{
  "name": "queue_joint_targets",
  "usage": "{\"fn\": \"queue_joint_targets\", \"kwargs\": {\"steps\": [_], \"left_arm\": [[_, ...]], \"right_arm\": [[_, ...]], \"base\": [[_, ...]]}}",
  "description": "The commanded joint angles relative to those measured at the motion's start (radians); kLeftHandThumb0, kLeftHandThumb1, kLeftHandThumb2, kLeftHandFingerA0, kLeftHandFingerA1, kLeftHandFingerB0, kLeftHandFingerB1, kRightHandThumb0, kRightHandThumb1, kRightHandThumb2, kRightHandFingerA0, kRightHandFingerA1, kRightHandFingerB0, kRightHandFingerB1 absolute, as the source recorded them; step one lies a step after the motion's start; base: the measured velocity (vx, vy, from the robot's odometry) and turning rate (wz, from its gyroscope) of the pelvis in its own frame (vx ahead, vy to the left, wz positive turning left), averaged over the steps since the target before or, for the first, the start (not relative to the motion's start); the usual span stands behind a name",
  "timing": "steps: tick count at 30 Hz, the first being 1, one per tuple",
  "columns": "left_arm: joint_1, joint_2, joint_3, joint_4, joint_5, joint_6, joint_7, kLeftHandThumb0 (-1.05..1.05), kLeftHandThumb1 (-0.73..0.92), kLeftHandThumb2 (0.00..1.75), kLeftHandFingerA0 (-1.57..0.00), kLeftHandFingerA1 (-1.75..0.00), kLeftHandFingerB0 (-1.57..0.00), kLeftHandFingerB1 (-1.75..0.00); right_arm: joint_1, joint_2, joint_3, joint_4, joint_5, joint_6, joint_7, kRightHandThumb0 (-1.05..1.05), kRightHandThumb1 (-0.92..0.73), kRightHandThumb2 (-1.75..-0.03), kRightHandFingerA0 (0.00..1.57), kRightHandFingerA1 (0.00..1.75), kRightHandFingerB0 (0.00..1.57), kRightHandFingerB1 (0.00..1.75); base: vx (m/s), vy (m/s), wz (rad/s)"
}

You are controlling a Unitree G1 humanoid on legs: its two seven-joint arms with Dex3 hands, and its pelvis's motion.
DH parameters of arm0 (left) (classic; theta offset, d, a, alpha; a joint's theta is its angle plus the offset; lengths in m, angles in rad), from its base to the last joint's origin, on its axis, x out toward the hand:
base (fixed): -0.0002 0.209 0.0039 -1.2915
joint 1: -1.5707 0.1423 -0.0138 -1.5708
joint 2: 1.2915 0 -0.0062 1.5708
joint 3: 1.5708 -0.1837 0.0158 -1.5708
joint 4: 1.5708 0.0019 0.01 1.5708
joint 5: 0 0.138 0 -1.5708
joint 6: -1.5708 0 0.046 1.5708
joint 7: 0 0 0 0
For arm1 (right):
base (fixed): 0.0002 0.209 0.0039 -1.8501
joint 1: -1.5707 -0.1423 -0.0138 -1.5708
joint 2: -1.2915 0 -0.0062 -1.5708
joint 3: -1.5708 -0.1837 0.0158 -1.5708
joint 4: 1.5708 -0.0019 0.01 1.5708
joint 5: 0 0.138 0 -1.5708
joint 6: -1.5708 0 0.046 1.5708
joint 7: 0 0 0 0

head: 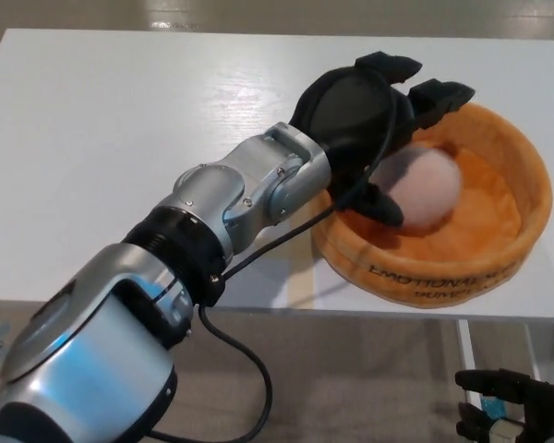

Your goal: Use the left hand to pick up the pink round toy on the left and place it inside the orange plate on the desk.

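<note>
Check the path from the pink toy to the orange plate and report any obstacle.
Nothing visible blocks it. The pink round toy already sits inside the orange plate, with the left hand open over it, fingers spread above the plate's rim.

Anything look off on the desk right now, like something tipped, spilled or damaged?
Nothing stands out. The pink round toy sits inside the orange plate, which rests flat on the white desk. The left hand hangs over the plate's far-left rim, fingers spread off the toy. No spill or damage shows.
</note>
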Motion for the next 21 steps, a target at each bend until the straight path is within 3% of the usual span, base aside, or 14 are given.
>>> {"fn": "queue_joint_targets", "kwargs": {"steps": [1, 4, 5, 6, 12, 16, 17, 18, 19, 20, 21], "left_arm": [[-0.025, 0.008, 0.016, -0.045, -0.03, 0.05, -0.234, -1.05, 0.61, 0.62, 0.0, 0.0, 0.0, -0.11], [-0.037, 0.018, 0.021, -0.097, -0.022, 0.044, -0.237, -1.05, 0.6, 0.6, 0.0, 0.0, 0.0, -0.14], [-0.04, 0.024, 0.026, -0.117, -0.025, 0.043, -0.247, -1.05, 0.54, 0.71, 0.0, 0.0, 0.0, -0.14], [-0.042, 0.03, 0.033, -0.144, -0.028, 0.047, -0.265, -1.05, 0.54, 0.71, 0.0, 0.0, 0.0, -0.14], [-0.024, 0.095, 0.116, -0.374, -0.08, 0.06, -0.349, -0.91, 0.42, 0.66, 0.0, 0.0, 0.0, -0.04], [0.008, 0.129, 0.172, -0.505, -0.106, 0.055, -0.36, -0.85, 0.43, 0.59, 0.0, 0.0, 0.0, -0.13], [0.026, 0.141, 0.202, -0.545, -0.137, 0.03, -0.347, -0.54, 0.35, 0.73, 0.0, -0.11, 0.0, -0.27], [0.041, 0.148, 0.223, -0.574, -0.159, 0.014, -0.341, -0.54, 0.35, 0.73, 0.0, -0.11, 0.0, -0.27], [0.064, 0.164, 0.261, -0.638, -0.204, 0.008, -0.355, -0.39, 0.54, 0.65, -0.09, -0.19, -0.1, -0.35], [0.082, 0.174, 0.288, -0.686, -0.233, 0.007, -0.37, -0.39, 0.54, 0.65, -0.09, -0.19, -0.1, -0.35], [0.117, 0.183, 0.335, -0.753, -0.297, -0.007, -0.382, -0.17, 0.6, 0.62, -0.27, -0.34, -0.27, -0.34]], "right_arm": [[0.004, 0.001, -0.001, 0.005, 0.003, 0.01, 0.006, -0.2, -0.62, -0.57, 0.76, 0.55, 0.67, 0.51], [0.001, 0.0, 0.003, 0.005, -0.001, 0.017, 0.004, -0.19, -0.62, -0.58, 0.77, 0.55, 0.67, 0.5], [0.001, 0.001, 0.003, 0.006, 0.0, 0.015, 0.006, -0.19, -0.63, -0.58, 0.77, 0.55, 0.67, 0.5], [0.002, 0.002, 0.002, 0.007, 0.001, 0.012, 0.009, -0.19, -0.63, -0.58, 0.77, 0.55, 0.67, 0.5], [0.0, 0.009, 0.0, 0.007, 0.005, 0.013, 0.008, -0.19, -0.63, -0.58, 0.79, 0.56, 0.68, 0.51], [-0.001, 0.007, -0.002, 0.008, 0.006, 0.013, 0.009, -0.19, -0.62, -0.58, 0.78, 0.56, 0.68, 0.5], [-0.001, 0.005, -0.003, 0.008, 0.006, 0.011, 0.011, -0.18, -0.63, -0.58, 0.77, 0.57, 0.66, 0.5], [-0.001, 0.005, -0.003, 0.008, 0.007, 0.011, 0.012, -0.18, -0.63, -0.58, 0.77, 0.57, 0.66, 0.5], [-0.001, 0.004, -0.005, 0.007, 0.009, 0.01, 0.014, -0.18, -0.63, -0.58, 0.77, 0.57, 0.66, 0.51], [-0.001, 0.004, -0.006, 0.006, 0.01, 0.009, 0.015, -0.18, -0.63, -0.58, 0.77, 0.57, 0.66, 0.51], [-0.001, 0.003, -0.007, 0.006, 0.011, 0.01, 0.015, -0.19, -0.63, -0.58, 0.76, 0.56, 0.66, 0.5]], "base": [[0.0, 0.0, 0.0], [0.0, 0.0, 0.0], [0.0, 0.0, 0.0], [0.0, 0.0, 0.0], [0.0, 0.0, 0.0], [0.0, 0.0, 0.0], [0.0, 0.0, 0.0], [0.0, 0.0, 0.0], [0.0, 0.0, 0.0], [0.0, 0.0, 0.0], [0.0, 0.0, 0.0]]}}
